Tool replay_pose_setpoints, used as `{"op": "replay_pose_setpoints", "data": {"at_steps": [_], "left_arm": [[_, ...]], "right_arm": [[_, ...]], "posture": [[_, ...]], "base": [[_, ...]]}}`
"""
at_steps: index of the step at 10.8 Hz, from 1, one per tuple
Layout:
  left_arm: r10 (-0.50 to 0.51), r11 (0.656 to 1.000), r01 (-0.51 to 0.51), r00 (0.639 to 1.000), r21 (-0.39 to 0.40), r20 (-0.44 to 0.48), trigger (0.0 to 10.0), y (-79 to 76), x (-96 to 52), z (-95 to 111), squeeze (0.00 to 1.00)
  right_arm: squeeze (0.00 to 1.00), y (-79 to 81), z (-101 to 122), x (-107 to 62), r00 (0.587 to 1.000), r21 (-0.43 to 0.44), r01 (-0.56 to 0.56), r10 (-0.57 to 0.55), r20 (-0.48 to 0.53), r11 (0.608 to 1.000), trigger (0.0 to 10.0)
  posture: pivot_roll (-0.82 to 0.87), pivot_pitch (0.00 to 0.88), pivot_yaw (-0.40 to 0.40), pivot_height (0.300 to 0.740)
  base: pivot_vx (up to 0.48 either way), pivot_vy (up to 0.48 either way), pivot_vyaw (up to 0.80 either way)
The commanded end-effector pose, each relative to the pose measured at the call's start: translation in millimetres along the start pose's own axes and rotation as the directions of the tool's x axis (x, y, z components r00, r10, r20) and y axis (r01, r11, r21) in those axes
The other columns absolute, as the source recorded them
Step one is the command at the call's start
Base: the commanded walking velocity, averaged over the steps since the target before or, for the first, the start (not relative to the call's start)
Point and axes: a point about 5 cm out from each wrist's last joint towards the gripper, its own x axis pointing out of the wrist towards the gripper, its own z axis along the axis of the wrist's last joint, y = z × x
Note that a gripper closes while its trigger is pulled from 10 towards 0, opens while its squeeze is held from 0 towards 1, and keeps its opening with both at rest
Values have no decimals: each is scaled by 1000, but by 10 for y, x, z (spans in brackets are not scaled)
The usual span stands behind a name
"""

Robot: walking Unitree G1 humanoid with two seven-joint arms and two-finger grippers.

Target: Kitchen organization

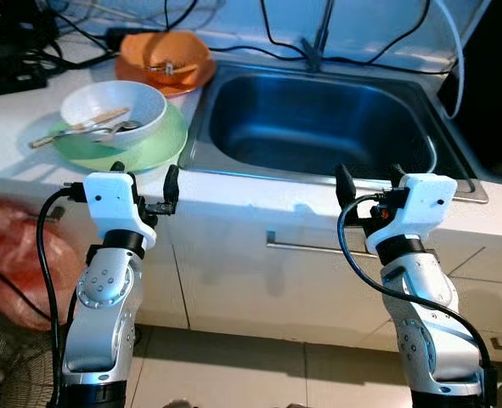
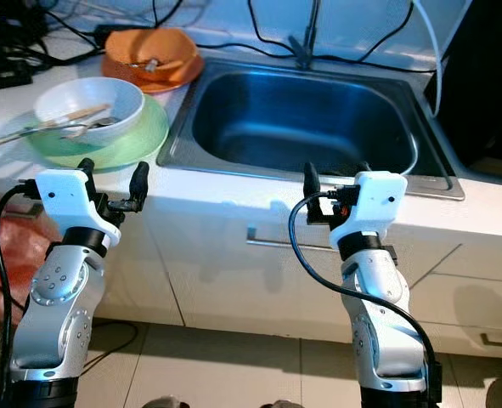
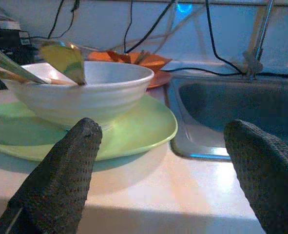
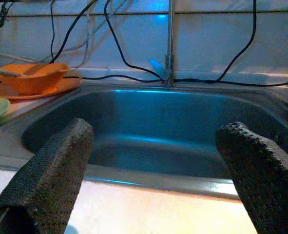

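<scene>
We counted one steel sink set in a white counter, with one tap rising behind it. Left of the sink we found two stacks of dishes. Nearest the counter's front edge lay one green plate carrying one white bowl; in that bowl rested utensils we could not count with certainty, at least one pale stick and one metal piece. Behind it, against the wall, sat one orange plate carrying one orange bowl, something small lying inside it. Several black cables ran along the wall.

We recorded two grippers, both empty and with fingers spread apart. The left gripper hovered at the counter's front edge, just before the green plate, its two fingers framing the plate's right edge and the sink's corner in the wrist view. The right gripper hovered at the counter's edge before the sink, touching nothing. One red bag lay low at the left beside the cabinets.
</scene>
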Motion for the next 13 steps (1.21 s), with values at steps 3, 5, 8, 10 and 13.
{"op": "replay_pose_setpoints", "data": {"at_steps": [3,5,8,10,13], "left_arm": [[-55,998,53,996,31,68,10000,-75,58,202,0],[-60,998,55,989,38,133,10000,-113,122,381,0],[-51,998,46,989,35,140,10000,-86,125,413,0],[-42,999,39,991,23,130,10000,-95,123,400,0],[-36,999,34,992,16,125,10000,-108,128,396,0]], "right_arm": [[0,-34,88,33,1000,-11,7,-7,26,1000,10000],[0,-16,167,87,998,-10,-1,1,57,1000,10000],[0,20,144,86,998,-10,-23,23,50,1000,10000],[0,15,123,76,999,-10,-20,20,44,1000,10000],[0,9,89,38,999,-20,-21,22,31,1000,10000]], "posture": [[36,78,-63,740],[38,72,-64,740],[44,70,-63,740],[41,74,-57,740],[36,78,-60,740]], "base": [[0,0,0],[0,0,0],[0,0,0],[0,0,0],[0,0,0]]}}
